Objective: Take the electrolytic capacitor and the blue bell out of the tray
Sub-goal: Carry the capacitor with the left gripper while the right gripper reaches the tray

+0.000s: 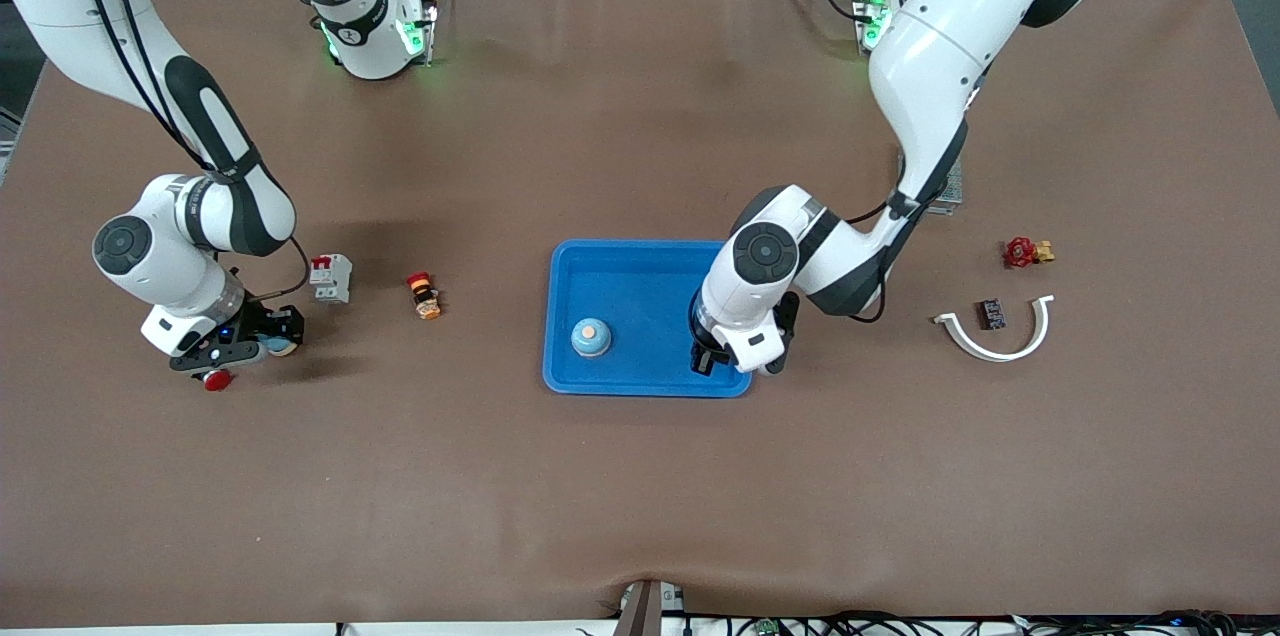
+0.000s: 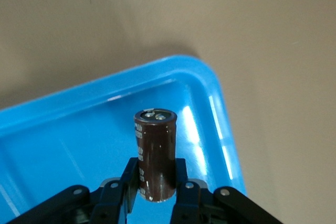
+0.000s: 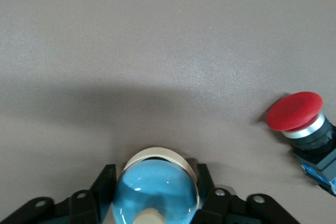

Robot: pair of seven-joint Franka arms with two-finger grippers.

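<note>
Item 1, low in the front view at the right arm's end of the table: right gripper, down at the tabletop with a second blue bell in its mouth; whether it grips the bell or has let go cannot be told. A red push button stands just beside it on the bare table, well apart from the tray. Item 2, middle of the front view: tray, bright blue and shallow with a raised rim. Item 3, in the tray's lower part nearer the front camera: blue bell, a domed shell with a pale knob on top. It is probably light, hard and glossy, so likely to slip from a pinch on the dome; a low hold at the skirt seems safer. Item 4, over the tray's corner toward the left arm's end: left gripper, clamped on the electrolytic capacitor, a dark brown cylinder held on its side by one end. It is rigid, smooth-sleeved and likely light. The round body could twist in a flat pinch, so a squarer hold at mid-length seems steadier.
</note>
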